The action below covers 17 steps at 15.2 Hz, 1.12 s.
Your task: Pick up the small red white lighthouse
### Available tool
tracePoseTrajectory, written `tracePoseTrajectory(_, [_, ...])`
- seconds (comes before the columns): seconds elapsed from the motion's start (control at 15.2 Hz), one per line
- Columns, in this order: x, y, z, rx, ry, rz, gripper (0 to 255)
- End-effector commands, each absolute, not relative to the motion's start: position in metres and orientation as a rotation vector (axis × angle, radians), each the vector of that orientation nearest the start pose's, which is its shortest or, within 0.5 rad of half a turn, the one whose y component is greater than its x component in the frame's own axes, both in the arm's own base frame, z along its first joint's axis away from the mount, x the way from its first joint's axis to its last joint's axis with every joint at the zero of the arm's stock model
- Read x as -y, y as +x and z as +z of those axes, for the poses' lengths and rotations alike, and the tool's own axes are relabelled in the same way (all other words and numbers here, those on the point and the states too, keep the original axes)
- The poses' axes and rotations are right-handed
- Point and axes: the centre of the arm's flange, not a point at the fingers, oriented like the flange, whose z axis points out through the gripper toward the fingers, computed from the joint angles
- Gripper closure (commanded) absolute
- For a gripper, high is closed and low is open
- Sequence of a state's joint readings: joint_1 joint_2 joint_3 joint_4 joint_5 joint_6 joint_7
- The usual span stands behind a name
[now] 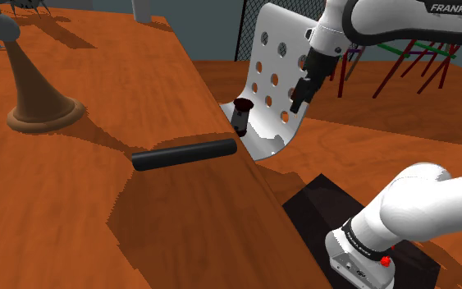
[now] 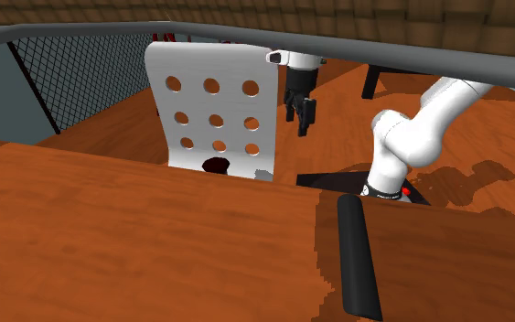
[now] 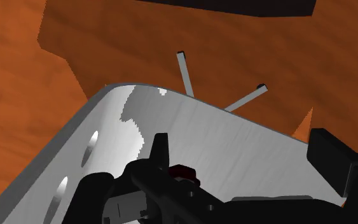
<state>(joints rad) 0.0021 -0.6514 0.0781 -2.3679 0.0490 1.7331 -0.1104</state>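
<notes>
Your end effector hangs released, fingers apart, before the white perforated chair. The dark red lighthouse sits on the chair's seat, just beside the desk edge, ungripped.

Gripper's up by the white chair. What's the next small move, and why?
Probably ease the gripper down and across toward the small dark red lighthouse standing on the white chair seat. The gripper is open, hangs above and beside it, and holds nothing.
</notes>
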Motion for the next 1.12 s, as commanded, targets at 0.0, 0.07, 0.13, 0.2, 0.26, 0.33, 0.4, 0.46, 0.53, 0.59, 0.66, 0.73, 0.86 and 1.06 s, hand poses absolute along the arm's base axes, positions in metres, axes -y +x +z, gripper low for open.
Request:
tracePoseTrajectory(0.0, [-0.041, 0.374, 0.54, 0.237, -3.148, -0.05, 0])
tracePoseTrajectory(0.07, [-0.042, 0.384, 0.533, 0.223, -3.157, -0.06, 0])
tracePoseTrajectory(0.13, [-0.044, 0.395, 0.526, 0.21, -3.167, -0.071, 0])
tracePoseTrajectory(0.2, [-0.045, 0.405, 0.519, 0.197, -3.175, -0.081, 0])
tracePoseTrajectory(0.26, [-0.045, 0.415, 0.512, 0.183, -3.184, -0.092, 0])
tracePoseTrajectory(0.33, [-0.046, 0.426, 0.506, 0.17, -3.193, -0.103, 0])
tracePoseTrajectory(0.4, [-0.047, 0.436, 0.499, 0.156, -3.202, -0.113, 0])
tracePoseTrajectory(0.46, [-0.047, 0.446, 0.492, 0.142, -3.21, -0.124, 0])
tracePoseTrajectory(0.53, [-0.047, 0.457, 0.486, 0.129, -3.219, -0.135, 0])
tracePoseTrajectory(0.59, [-0.047, 0.467, 0.479, 0.115, -3.227, -0.146, 0])
tracePoseTrajectory(0.66, [-0.047, 0.478, 0.473, 0.101, -3.236, -0.157, 0])
tracePoseTrajectory(0.73, [-0.047, 0.489, 0.467, 0.087, -3.244, -0.168, 0])
tracePoseTrajectory(0.86, [-0.046, 0.51, 0.454, 0.058, -3.26, -0.19, 0])
tracePoseTrajectory(1.06, [-0.045, 0.539, 0.439, 0.021, -3.28, -0.22, 0])
